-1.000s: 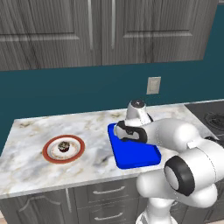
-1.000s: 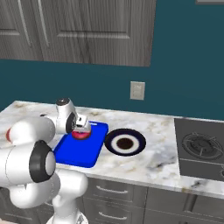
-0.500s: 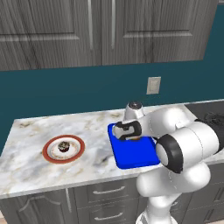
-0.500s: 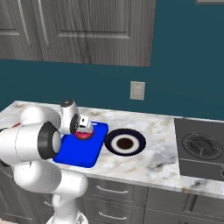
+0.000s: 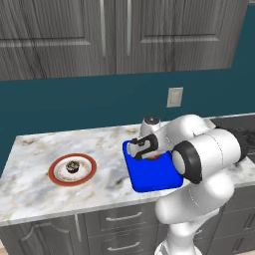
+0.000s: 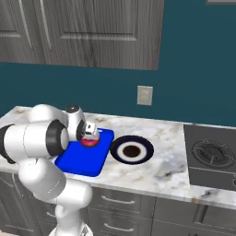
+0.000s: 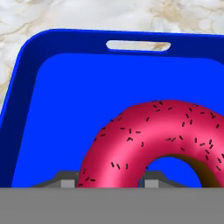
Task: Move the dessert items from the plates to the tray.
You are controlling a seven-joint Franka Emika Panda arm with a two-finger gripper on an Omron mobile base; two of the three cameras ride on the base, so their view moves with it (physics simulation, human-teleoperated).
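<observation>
Donut point(image 7: 144, 144) sits low over the blue tray point(image 7: 65, 87), pinched tight in the jaws of the gripper point(image 7: 109, 181) — I think the next move is to let go, then fetch the cupcake point(image 5: 72, 166) from the red-rimmed plate point(image 5: 72, 170) far left on the tabletop point(image 5: 40, 194).

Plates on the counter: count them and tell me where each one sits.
2. The red-rimmed white plate sits at the counter's left end, holding the cupcake. The navy plate sits just right of the blue tray, bare. None seems hidden.
</observation>
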